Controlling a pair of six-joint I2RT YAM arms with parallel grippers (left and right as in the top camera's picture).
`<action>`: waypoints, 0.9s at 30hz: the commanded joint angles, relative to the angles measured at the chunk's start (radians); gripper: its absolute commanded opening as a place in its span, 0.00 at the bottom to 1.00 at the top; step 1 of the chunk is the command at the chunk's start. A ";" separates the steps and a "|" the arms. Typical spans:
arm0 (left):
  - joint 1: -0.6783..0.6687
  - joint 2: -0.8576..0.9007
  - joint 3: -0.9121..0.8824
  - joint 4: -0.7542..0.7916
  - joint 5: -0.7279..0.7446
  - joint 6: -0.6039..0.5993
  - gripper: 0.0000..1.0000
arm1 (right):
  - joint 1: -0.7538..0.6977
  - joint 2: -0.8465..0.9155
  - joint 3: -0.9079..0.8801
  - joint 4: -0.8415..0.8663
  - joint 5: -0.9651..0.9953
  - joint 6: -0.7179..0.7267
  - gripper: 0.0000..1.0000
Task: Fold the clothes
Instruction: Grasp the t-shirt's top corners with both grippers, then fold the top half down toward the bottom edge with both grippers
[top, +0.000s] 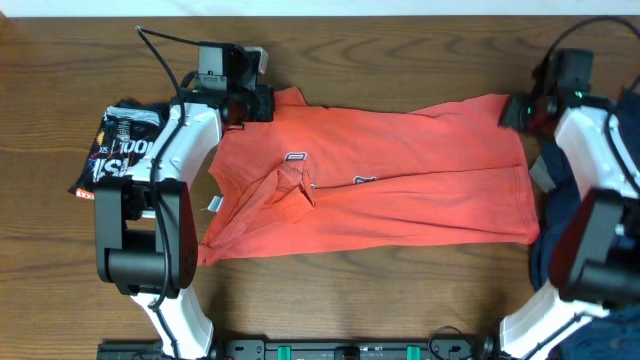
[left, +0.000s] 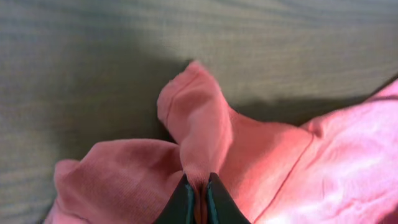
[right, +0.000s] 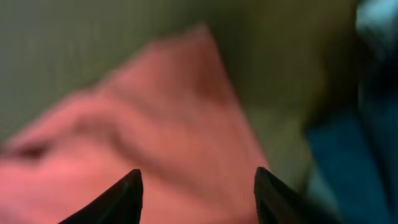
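Observation:
The coral-red T-shirt (top: 400, 180) lies spread across the middle of the wooden table, folded lengthwise with small printed lettering showing near its collar. My left gripper (top: 262, 100) is at the shirt's far left corner, shut on a fold of the red cloth (left: 199, 124), as the left wrist view shows at the fingertips (left: 199, 183). My right gripper (top: 512, 108) is at the shirt's far right corner; in the right wrist view its fingers (right: 198, 177) are wide open above the red cloth (right: 155, 137), holding nothing.
A black T-shirt with white lettering (top: 118, 145) lies bunched at the left, beside the left arm. A navy blue garment (top: 548, 215) lies at the right under the right arm; it also shows in the right wrist view (right: 348, 149).

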 joint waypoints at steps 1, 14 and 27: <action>0.005 -0.006 0.011 -0.027 -0.001 -0.009 0.06 | 0.007 0.091 0.046 0.053 0.031 0.006 0.56; 0.003 -0.006 0.010 -0.063 -0.001 -0.013 0.06 | 0.031 0.255 0.057 0.315 0.043 0.112 0.59; 0.003 -0.006 0.010 -0.082 -0.001 -0.013 0.06 | 0.055 0.323 0.057 0.341 0.066 0.136 0.51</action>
